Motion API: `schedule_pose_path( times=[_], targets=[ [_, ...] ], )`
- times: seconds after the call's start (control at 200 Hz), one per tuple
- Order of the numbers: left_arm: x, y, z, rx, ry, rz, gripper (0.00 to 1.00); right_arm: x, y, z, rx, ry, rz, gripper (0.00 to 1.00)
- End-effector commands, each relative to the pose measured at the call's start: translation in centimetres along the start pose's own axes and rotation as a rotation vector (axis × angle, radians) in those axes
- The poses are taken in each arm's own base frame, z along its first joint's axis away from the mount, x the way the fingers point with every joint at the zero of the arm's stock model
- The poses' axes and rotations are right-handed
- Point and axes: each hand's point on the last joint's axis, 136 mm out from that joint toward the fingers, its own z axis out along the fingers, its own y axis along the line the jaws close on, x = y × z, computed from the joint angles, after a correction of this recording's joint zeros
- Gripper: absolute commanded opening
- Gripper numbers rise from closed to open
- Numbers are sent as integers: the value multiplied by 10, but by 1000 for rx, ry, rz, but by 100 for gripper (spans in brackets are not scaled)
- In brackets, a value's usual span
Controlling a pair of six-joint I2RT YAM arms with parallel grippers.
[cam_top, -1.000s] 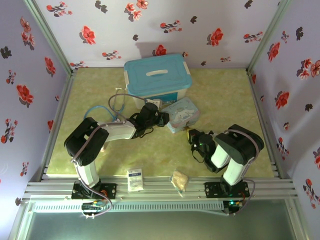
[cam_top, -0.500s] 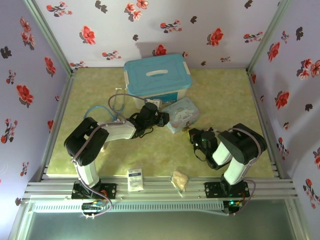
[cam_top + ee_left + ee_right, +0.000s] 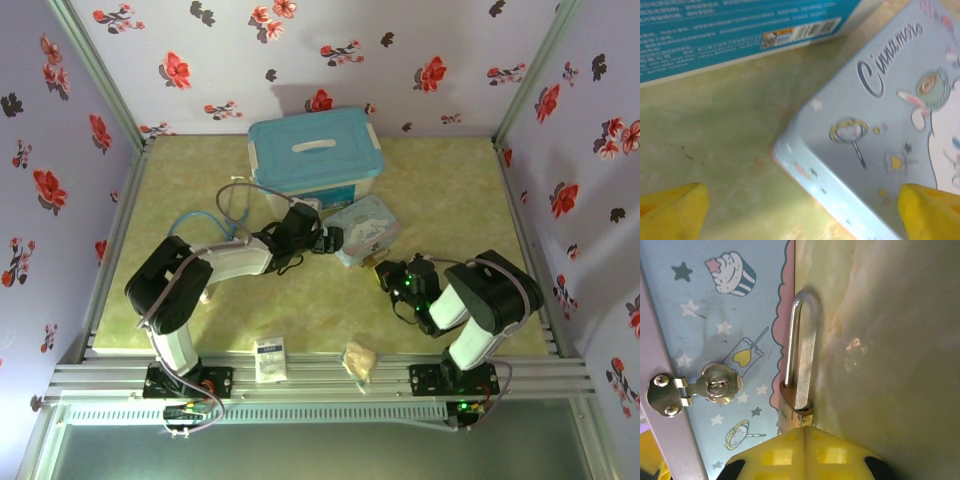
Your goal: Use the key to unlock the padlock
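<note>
The padlock (image 3: 791, 407) sits directly at the tips of the right hand (image 3: 804, 432). This hand is closed, and its two yellow fingers (image 3: 775, 455) meet in front of the lower end of the brass body, so that end is hidden behind them. In the top view the right hand (image 3: 386, 273) is on the near right side of the cartoon tin (image 3: 362, 228), just beside it, and the padlock is there with it, above the green surface (image 3: 450, 190).

The long axis of the padlock continues the line of the fingers. The shackle points straight away from the hand, in the scene roughly to the right and back, and it runs along the side wall of the tin, close to the pink scalloped edge. It cannot be told whether the shackle touches this wall.

The padlock is small, with a narrow brass-gold body, a little dull. The shackle is a thin silver loop, long and narrow, and it appears seated in the body. On the tin wall beside it sits a small metal latch (image 3: 715, 385) with a keyhole.

The left hand (image 3: 802, 212) is wide open and holds nothing; a corner of the tin lies between its fingers, with the blue box (image 3: 315, 150) behind.
</note>
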Motion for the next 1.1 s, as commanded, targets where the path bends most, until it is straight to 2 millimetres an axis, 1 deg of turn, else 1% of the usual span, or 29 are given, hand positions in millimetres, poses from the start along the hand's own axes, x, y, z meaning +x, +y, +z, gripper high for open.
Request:
schedule_pose_path(
  times=[0.0, 0.095, 0.15, 0.23, 0.28, 0.325, 0.375, 0.46, 0.49, 0.505, 0.56, 0.585, 0.645, 0.73, 0.79, 0.835, 0.945, 0.99, 1.095],
  targets=[
    [12, -8, -19, -70, -2, 112, 100, 12, -80, -20, 326, 83, -39, 2],
    [25, -20, -15, -49, 10, 121, 100, 11, -84, -30, 405, 107, -100, 2],
    [35, -22, -6, -63, 35, 138, 100, 8, -85, -38, 459, 109, -133, 2],
    [45, -28, 4, -70, 54, 153, 100, 1, -81, -50, 510, 100, -189, 2],
    [48, -27, 8, -95, 54, 167, 100, -1, -78, -55, 513, 108, -211, 2],
    [49, -23, 12, -133, 53, 175, 100, -3, -75, -59, 517, 116, -220, 3],
    [50, -16, 16, -170, 50, 171, 100, -7, -70, -62, 512, 108, -251, 8],
    [51, -9, 22, -191, 59, 168, 100, -10, -51, -60, 487, 118, -302, 15],
    [52, -8, 22, -195, 62, 165, 100, -11, -44, -59, 478, 114, -325, 19],
    [53, -6, 23, -200, 65, 167, 100, -11, -40, -59, 473, 111, -335, 24],
    [50, -1, 21, -229, 59, 170, 100, -15, -28, -58, 459, 83, -367, 39],
    [48, 4, 21, -244, 56, 168, 100, -17, -22, -58, 451, 65, -387, 43],
    [44, 14, 18, -262, 49, 140, 100, -23, -9, -56, 449, 21, -417, 49],
    [38, 23, 11, -267, 32, 102, 100, -31, 5, -54, 454, -51, -430, 52],
    [31, 23, 2, -256, 12, 87, 100, -34, 12, -49, 450, -80, -434, 56],
    [28, 23, -3, -250, 1, 77, 100, -34, 15, -43, 459, -92, -449, 56],
    [20, 26, -18, -238, -30, 57, 100, -29, 28, -26, 474, -95, -510, 58],
    [17, 27, -25, -229, -43, 48, 100, -23, 33, -19, 483, -83, -541, 59],
    [15, 26, -37, -200, -62, 24, 100, -20, 35, -10, 563, -89, -620, 60]
  ],
)
